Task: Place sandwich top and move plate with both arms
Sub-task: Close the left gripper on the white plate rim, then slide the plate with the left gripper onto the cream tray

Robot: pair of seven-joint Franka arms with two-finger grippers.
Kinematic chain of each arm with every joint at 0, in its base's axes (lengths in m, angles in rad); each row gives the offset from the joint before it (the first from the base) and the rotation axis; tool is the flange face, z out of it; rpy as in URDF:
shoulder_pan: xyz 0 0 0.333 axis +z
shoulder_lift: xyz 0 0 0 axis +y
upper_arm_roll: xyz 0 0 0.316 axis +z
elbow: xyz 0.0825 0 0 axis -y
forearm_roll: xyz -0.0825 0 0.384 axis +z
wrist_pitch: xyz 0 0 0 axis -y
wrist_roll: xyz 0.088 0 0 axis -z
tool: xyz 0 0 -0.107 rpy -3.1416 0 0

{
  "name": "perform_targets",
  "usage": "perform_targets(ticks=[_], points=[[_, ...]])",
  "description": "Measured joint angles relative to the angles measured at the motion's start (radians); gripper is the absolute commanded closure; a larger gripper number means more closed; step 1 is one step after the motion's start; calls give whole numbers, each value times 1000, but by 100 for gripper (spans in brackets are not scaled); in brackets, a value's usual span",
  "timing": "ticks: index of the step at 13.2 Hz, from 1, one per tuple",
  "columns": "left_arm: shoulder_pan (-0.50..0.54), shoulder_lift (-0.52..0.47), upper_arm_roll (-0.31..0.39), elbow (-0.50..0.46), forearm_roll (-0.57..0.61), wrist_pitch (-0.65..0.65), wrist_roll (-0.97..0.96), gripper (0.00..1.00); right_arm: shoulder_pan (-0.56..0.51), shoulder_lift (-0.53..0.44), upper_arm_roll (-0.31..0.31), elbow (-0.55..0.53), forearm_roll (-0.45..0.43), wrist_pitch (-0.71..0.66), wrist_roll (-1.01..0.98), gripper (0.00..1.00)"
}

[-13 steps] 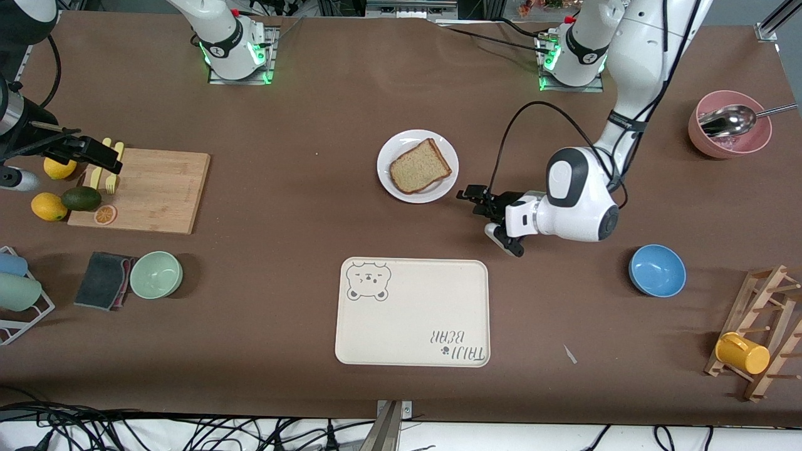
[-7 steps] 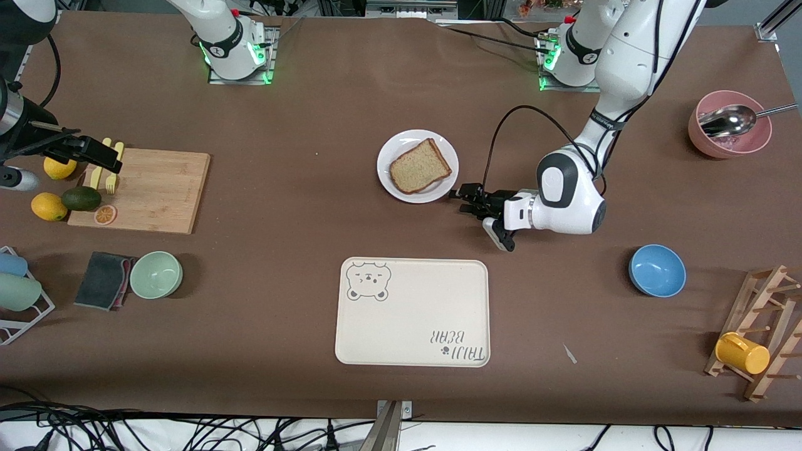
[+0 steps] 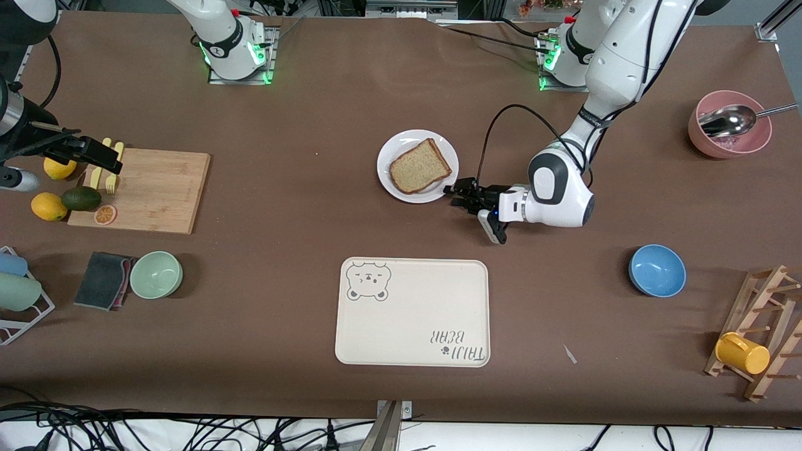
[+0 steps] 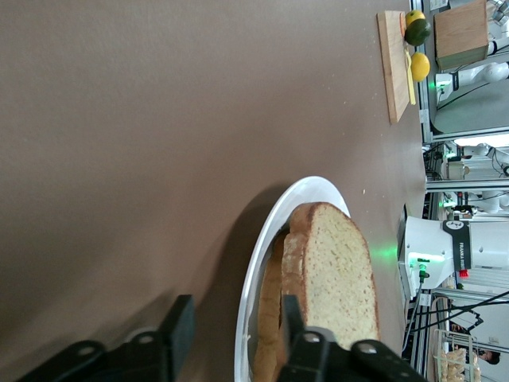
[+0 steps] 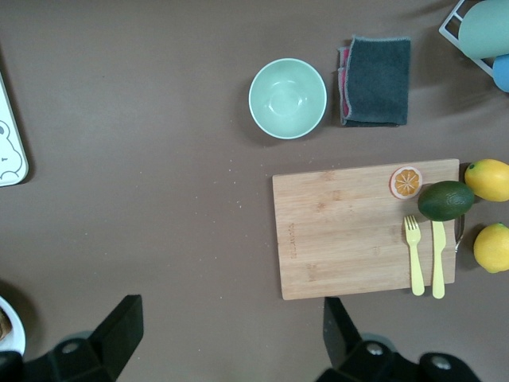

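The white plate (image 3: pixel 385 168) lies mid-table with the sandwich top (image 3: pixel 420 166) on it. In the left wrist view the plain bread slice (image 4: pixel 338 270) rests on another slice on the plate (image 4: pixel 262 239). My left gripper (image 3: pixel 455 191) is low at the plate's edge toward the left arm's end. It is open (image 4: pixel 236 312), one finger outside and under the rim, the other over the plate's rim. My right gripper (image 3: pixel 100 156) is open and empty (image 5: pixel 231 330), high over the table beside the cutting board, and its arm waits.
The cream bear tray (image 3: pixel 413 313) lies nearer to the front camera than the plate. A blue bowl (image 3: pixel 656 270), a pink bowl with a spoon (image 3: pixel 730 125) and a mug rack (image 3: pixel 758 338) stand at the left arm's end. The cutting board (image 3: pixel 150 188), green bowl (image 3: pixel 156 274) and cloth (image 3: pixel 103 279) lie at the right arm's end.
My left gripper has come down toward the plate, and its open fingers now straddle the rim. The right arm, plate and bread have not moved.
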Motion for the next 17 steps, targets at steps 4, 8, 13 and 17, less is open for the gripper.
perform_targets(ticks=[4, 8, 13, 17], points=[[-16, 6, -1, -2, 0, 7, 0, 64, 0, 0, 1, 0, 0, 0, 0, 0], [-18, 7, -2, -5, -1, 7, 0, 69, -1, 0, 11, 0, -1, 0, 0, 0], [-35, 27, -2, -6, -24, 8, 2, 83, -1, 0, 40, 1, -12, 0, 3, 0], [-41, 29, -2, -8, -28, 7, 2, 100, -1, 0, 40, 1, -13, 0, 3, 0]])
